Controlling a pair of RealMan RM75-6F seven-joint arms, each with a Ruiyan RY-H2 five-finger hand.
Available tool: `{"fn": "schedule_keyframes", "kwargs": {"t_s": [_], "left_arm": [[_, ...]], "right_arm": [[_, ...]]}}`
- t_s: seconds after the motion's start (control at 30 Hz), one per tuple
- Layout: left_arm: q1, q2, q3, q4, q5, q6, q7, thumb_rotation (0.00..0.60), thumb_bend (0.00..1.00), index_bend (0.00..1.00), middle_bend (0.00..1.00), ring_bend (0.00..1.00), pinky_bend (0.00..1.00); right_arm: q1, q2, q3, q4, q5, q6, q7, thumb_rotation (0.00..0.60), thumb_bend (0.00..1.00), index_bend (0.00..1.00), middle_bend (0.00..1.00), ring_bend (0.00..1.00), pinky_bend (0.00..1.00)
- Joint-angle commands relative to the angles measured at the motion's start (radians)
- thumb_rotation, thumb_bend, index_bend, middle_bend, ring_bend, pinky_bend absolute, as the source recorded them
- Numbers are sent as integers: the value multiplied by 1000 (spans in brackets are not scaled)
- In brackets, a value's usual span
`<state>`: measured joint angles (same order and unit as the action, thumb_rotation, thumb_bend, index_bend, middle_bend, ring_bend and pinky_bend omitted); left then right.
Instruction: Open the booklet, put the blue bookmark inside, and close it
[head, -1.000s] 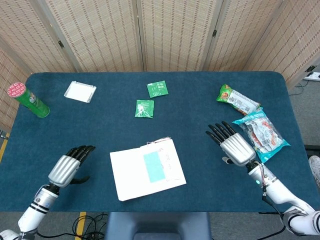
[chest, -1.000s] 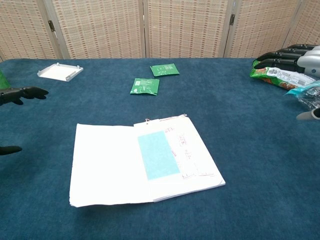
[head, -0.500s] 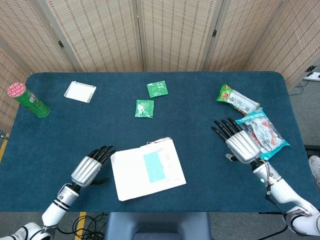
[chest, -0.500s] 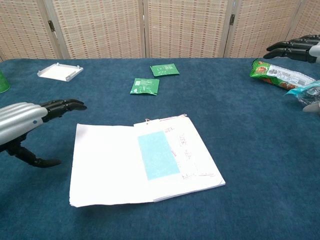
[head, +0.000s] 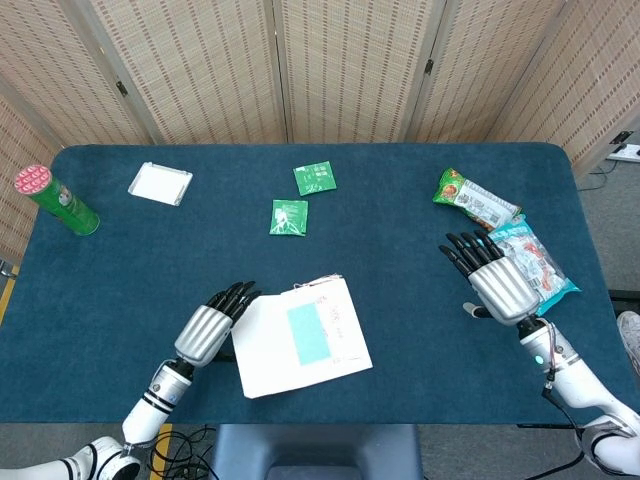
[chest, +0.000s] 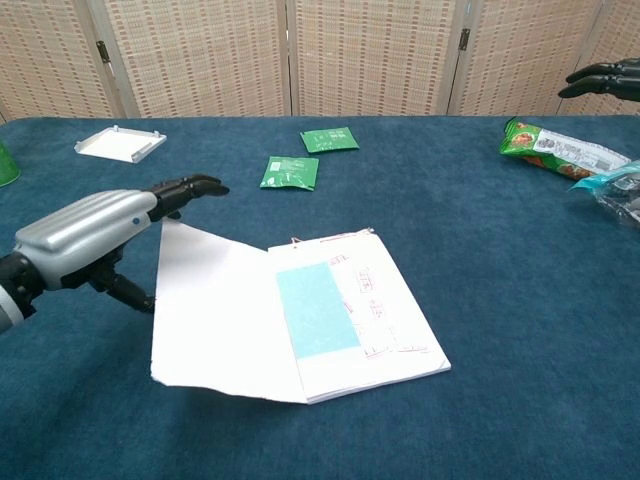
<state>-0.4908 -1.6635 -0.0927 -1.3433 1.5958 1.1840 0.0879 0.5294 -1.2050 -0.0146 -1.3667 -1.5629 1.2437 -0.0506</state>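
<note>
The left hand (chest: 85, 238) has the booklet's (head: 300, 338) left cover raised off the counter (head: 400, 200), lifted with the hand open, not pinched, though the thumb is partly hidden. The blue bookmark (chest: 316, 310) lies on the open right page. Closing is the step in hand; next, swing the cover over. The right hand (head: 497, 285) hovers slack, holding nothing, beside the snack packets (head: 520, 255).

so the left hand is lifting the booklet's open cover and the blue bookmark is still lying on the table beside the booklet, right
Not quite. The left hand is raising the open cover of the booklet, but the blue bookmark is not on the table beside it: it lies on the booklet's inside page, next to the spine. The chest view shows this most clearly, and the head view agrees.
</note>
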Motion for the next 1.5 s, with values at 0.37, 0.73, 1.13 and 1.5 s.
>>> {"fn": "schedule_keyframes", "kwargs": {"t_s": [0.37,0.73,1.13,1.5], "left_arm": [[-66,-55,-119,-134,-118,-2,45,600,208,0,0,0,210],[-141,-116,-179,-159,-196,-38,85,600,203,0,0,0,206],[-227,-213,-172,-78,-279,-133,151,600,200,0,0,0,200],[-222,-231,-107,-33,-299,-141,194,600,189,0,0,0,199]], "right_arm": [[-20,10,24,3,-9,11,22,600,49,0,0,0,0],[-33,18,40,3,-8,10,38,600,49,0,0,0,0],[-43,24,45,4,-20,10,55,600,49,0,0,0,0],[-51,29,42,7,-26,-2,61,600,49,0,0,0,0]]}}
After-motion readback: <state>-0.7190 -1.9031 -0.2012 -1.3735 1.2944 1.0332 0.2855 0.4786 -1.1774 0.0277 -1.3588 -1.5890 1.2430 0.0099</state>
